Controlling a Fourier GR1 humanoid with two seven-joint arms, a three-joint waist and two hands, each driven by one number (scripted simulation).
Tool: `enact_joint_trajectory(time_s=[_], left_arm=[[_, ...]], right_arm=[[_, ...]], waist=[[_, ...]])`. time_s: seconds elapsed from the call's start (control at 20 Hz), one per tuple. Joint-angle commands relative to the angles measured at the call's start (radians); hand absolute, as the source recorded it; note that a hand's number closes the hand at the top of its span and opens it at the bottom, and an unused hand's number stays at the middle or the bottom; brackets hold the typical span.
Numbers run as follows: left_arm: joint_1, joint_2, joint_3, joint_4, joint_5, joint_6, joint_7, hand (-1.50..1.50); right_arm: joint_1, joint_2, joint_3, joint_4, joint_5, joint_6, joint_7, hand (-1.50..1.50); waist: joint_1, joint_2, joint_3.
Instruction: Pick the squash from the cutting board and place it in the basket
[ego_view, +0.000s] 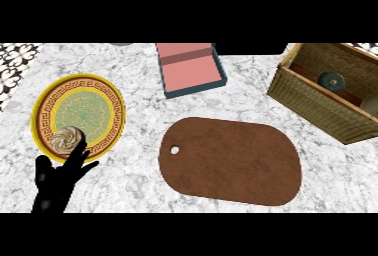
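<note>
Squash (331, 80) is what we look for first, and we find no trace of it on the cutting board (232, 160), whose brown top lies bare. Up and to the right of the board stands the woven basket (310, 97), and inside it we see a small, round, dark green thing with a paler centre. We take that to be the squash, seen end-on, though it is too small for us to be sure. If so, we judge the placing done. As for handling, we expect a squash of this kind to be stiff and hard-skinned, fairly heavy for its bulk, smooth enough to slide, and not fragile. We would take it round its widest part, fingers on one side and thumb on the other, rather than by its top. The left hand (57, 180) shows low and well to the left of the board, fingers straight and spread, pointing up. It holds nothing. Its fingertips overlap the near rim of a yellow-edged plate (81, 107), just beside a pale ridged lump (65, 138) lying on that plate. Whether they touch either one, we cannot tell. The right hand shows nowhere. Above the board, apart from it, sits a pink box (190, 67) with a dark rim.
</note>
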Motion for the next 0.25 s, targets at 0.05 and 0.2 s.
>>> enact_joint_trajectory(time_s=[0.05, 0.2], left_arm=[[0.04, -0.046, -0.039, 0.017, -0.026, 0.023, 0.031, 0.0], [0.017, -0.029, -0.026, 0.03, -0.023, 0.009, 0.034, 0.0]], right_arm=[[0.105, 0.021, -0.015, -0.246, 0.01, 0.037, 0.119, -1.5], [0.194, -0.016, -0.078, -0.37, -0.059, 0.129, 0.119, -1.5]], waist=[[-0.012, 0.005, -0.01], [-0.016, 0.006, -0.01]])
